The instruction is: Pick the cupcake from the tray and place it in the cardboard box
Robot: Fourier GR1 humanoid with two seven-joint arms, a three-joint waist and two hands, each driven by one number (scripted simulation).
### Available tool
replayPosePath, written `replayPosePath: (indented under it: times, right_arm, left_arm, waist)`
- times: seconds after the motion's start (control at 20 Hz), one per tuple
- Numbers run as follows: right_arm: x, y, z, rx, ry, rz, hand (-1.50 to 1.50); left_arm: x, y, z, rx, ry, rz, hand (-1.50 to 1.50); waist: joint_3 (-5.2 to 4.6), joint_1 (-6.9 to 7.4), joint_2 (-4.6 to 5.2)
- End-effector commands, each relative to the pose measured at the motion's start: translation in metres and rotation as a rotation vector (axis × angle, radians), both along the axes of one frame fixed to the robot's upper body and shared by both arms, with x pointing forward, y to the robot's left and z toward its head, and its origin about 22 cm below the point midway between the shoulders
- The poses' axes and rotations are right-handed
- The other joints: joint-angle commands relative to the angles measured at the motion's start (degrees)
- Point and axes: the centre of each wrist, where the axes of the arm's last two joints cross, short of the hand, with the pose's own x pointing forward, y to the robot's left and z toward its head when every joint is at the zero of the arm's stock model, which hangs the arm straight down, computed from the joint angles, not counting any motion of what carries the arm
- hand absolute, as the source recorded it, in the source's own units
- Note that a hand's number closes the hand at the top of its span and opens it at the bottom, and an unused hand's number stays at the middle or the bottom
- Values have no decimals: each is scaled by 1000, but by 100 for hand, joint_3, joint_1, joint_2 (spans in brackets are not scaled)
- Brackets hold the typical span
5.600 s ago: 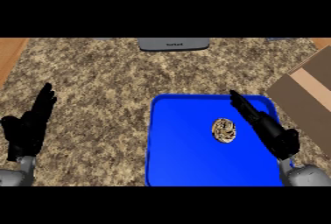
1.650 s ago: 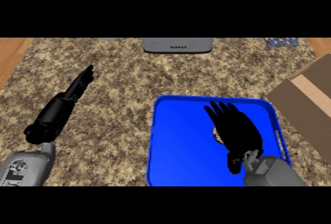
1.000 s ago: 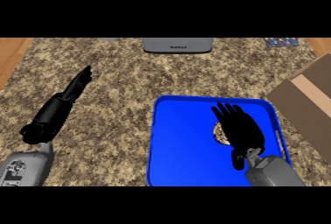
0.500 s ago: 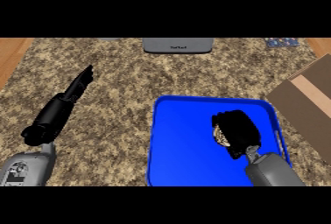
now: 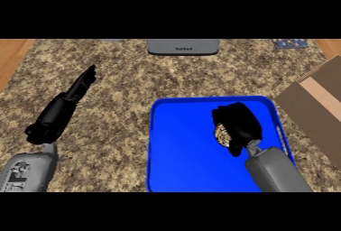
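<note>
A blue tray [image 5: 183, 151] lies on the speckled counter at lower centre. My right hand [image 5: 238, 125] rests inside it with fingers curled round the cupcake [image 5: 221, 133]; only a pale sliver of the cupcake shows at the hand's left side. The cardboard box [image 5: 318, 106] sits at the right edge, just beyond the tray. My left hand [image 5: 66, 103] hangs at the left over the counter, fingers straight and pointing away, holding nothing.
A grey appliance [image 5: 183, 46] stands at the counter's far edge in the middle. A small patterned item [image 5: 290, 43] lies at the far right. Wooden floor [image 5: 12, 52] shows past the counter's left edge.
My right hand came down over the cupcake with straight fingers, then curled them round it. The left arm has barely moved.
</note>
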Motion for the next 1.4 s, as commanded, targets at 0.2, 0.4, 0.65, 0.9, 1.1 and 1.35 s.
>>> replayPosePath:
  times: [0.2, 0.4, 0.65, 0.9, 1.1, 1.35]
  right_arm:
    - [-1, 10, 38, 217, -151, -54, 150]
    - [-7, -3, 78, 136, -277, -9, 150]
    - [-32, -23, 129, 204, -398, -125, 150]
    - [-29, -41, 162, 398, -522, -417, 150]
    - [-22, -77, 179, 452, -584, -567, 150]
    - [-16, -150, 194, 456, -632, -687, 150]
  left_arm:
    - [0, -6, -7, 7, -4, 8, 0]
    - [1, 5, -21, -3, -5, 7, 0]
    - [-7, 1, -10, -13, -3, -1, 0]
    - [-5, -5, -2, 6, 12, 24, 0]
    - [-1, 8, -1, -9, 8, 12, 0]
    - [-8, 1, 9, 9, 3, 1, 0]
  waist:
    - [8, -39, -4]
    - [4, -69, 3]
    - [5, -83, -19]
    - [9, -98, -21]
    - [9, -55, 1]
    - [14, -18, -1]
